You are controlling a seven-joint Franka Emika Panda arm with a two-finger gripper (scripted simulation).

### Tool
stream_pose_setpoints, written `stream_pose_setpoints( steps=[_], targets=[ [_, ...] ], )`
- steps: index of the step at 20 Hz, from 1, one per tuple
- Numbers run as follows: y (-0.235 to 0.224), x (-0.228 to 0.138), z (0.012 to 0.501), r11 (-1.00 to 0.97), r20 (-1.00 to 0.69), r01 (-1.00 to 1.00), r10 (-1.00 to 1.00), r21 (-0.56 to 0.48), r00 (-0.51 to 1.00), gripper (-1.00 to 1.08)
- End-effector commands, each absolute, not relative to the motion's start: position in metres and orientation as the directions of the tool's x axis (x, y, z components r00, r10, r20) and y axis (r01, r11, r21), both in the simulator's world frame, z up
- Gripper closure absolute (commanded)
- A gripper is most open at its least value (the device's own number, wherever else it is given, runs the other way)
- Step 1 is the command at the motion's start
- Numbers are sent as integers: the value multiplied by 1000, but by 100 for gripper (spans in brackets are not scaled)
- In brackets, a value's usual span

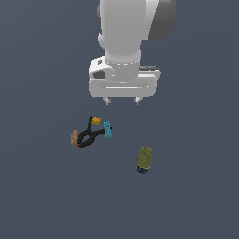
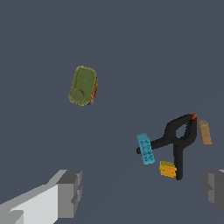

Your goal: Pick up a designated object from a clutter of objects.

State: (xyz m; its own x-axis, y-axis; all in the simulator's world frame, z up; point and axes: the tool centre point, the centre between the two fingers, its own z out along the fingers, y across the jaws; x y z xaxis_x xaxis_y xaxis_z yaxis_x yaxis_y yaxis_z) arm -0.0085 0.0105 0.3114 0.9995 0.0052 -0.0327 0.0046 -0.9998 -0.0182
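The hand (image 1: 122, 100) is being held above the dark grey desk (image 1: 196, 196), with its two fingertips (image 1: 108, 100) spread apart and nothing between them, so it is released. In the wrist view the two grey finger pads (image 2: 70, 192) are being seen at the two sides of the picture, wide from each other.

The olive-green box (image 1: 144, 159) is lying flat on the desk, alone, well apart from the other items. In the exterior view it is being seen lower than the hand and a little toward the exterior view's right; its dark navy end is pointing to the lower edge of that view. It is not being touched by the hand. In the wrist view red-yellow marks are being shown on one of its sides.

The rest of the clutter is being grouped toward the exterior view's left: the black clamp (image 1: 89, 134) with red tips, the orange cube (image 1: 96, 120) just beside one of its arms, the cyan block (image 1: 108, 130) near its other arm, and the tan block (image 1: 74, 137) beside its red tip.
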Motion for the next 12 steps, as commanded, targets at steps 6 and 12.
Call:
stream_pose_setpoints(
  steps=[6,12],
  targets=[
    [-1,-4,309,-1000,-28,6,6,-5,1000,-92],
    [-11,-3,308,-1000,-25,9,9,5,1000,-92]
  ],
)
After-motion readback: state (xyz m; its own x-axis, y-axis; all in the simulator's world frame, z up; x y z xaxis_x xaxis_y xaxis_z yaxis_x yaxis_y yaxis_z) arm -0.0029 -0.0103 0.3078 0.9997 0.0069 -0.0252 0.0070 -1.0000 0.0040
